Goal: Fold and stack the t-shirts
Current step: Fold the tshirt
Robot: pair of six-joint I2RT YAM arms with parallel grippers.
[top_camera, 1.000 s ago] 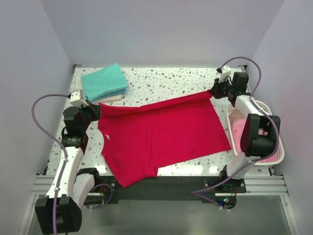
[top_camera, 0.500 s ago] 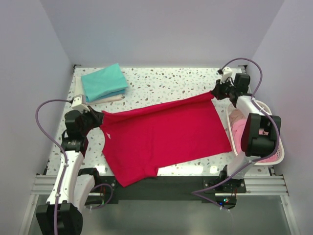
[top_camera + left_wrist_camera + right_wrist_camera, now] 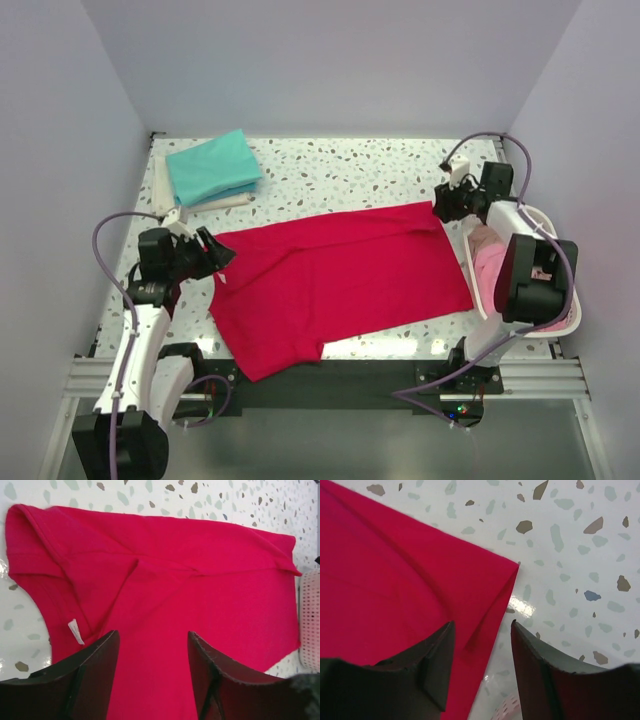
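Observation:
A crimson-red t-shirt (image 3: 340, 275) lies spread on the speckled table, its far edge folded over toward the front. In the left wrist view the red t-shirt (image 3: 175, 580) fills the frame, with a small white label (image 3: 76, 631) near its left side. My left gripper (image 3: 215, 258) hovers open over the shirt's left end (image 3: 152, 635), nothing between its fingers. My right gripper (image 3: 441, 205) stands open above the shirt's far right corner (image 3: 482, 625), where the red cloth (image 3: 395, 570) lies loose. A folded teal t-shirt (image 3: 213, 165) sits on a cream one (image 3: 228, 203) at the back left.
A white mesh basket (image 3: 566, 312) holding pink t-shirts (image 3: 489, 266) stands at the table's right edge, close to the right arm. Its mesh wall (image 3: 311, 615) shows at the right of the left wrist view. Walls enclose the table on three sides.
Both grippers opened and let go of the red shirt's far edge, which dropped onto the table. The left gripper moved nearer and rightward; the right one drew slightly nearer.

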